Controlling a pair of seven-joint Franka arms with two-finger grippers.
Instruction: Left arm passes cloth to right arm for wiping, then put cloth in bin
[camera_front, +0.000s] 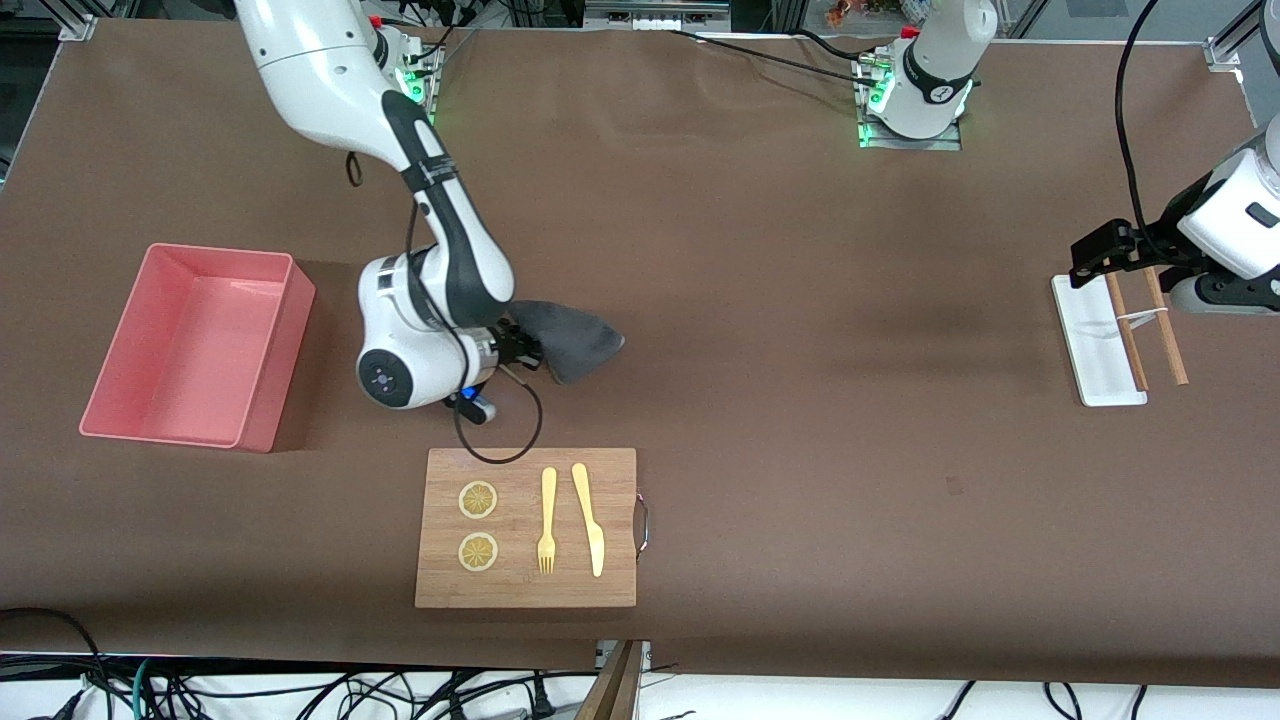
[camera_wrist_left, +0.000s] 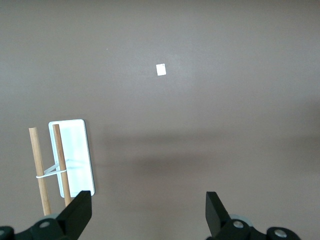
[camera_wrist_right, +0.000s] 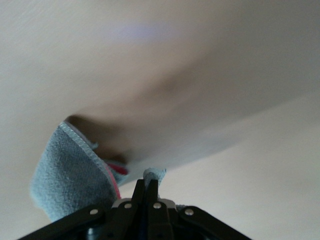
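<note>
right gripper (camera_front: 522, 352) jaws clamped on the cloth (camera_front: 575, 343), held above the counter (camera_front: 800, 300) beside the bin (camera_front: 270, 420), on the side toward the left arm's end. cloth hangs away from the bin. left gripper (camera_wrist_left: 145, 212) waits, jaws apart, near the white tray (camera_front: 1085, 350), well apart from the bin.

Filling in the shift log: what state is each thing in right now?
cloth: pinched in the right gripper, hanging above the table
left gripper: open, empty, over the white tray
bin: upright, empty
wooden board: flat, carrying fork, knife, two lemon slices
</note>
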